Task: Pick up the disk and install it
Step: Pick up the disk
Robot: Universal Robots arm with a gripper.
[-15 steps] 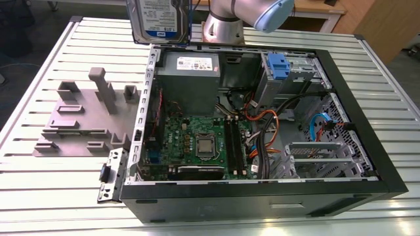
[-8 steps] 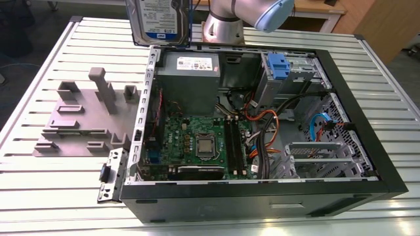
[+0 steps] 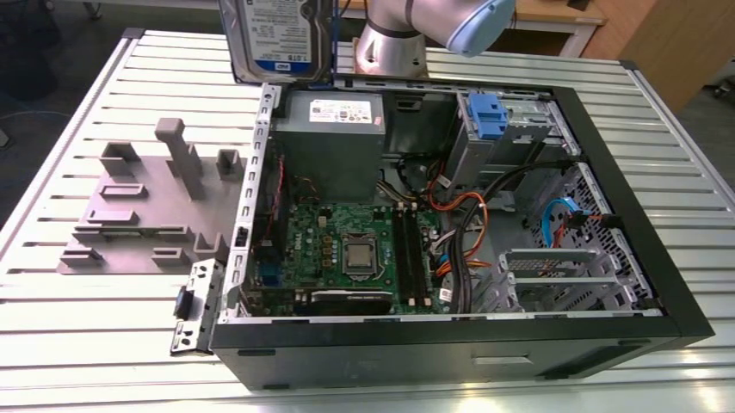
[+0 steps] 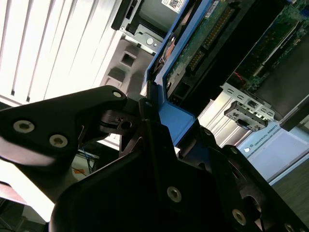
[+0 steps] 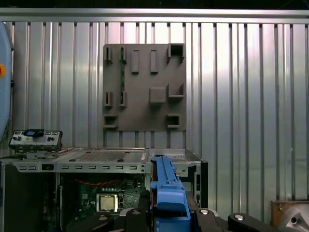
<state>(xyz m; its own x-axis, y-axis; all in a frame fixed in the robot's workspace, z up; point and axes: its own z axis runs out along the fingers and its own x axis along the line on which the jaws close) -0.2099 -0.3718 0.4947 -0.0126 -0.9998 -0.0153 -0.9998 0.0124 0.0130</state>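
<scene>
The jaws are pressed in on the disk, pinching it by its blue side rail. The black fingers touch that plastic on either side, so the gripper carries the whole weight.

In the exterior view the disk hangs in the air just above the computer case. It is over the wall beside the power supply box and touches neither.

I judge it to be stiff and dense, rather heavy for its size. Its smooth metal faces would slide under a weak grip. The green circuit board on one face looks delicate. The rails and narrow edges are therefore the sound places to hold, as is done here.

The disk stands upright with its long axis running up and down. Its labelled face is turned toward the exterior view, with the label's blue band at the lower end. In the first wrist view it appears edge-on above the case opening, with the motherboard below. Outside the case, a grey parts holder lies on the ribbed table, well apart from the disk.
</scene>
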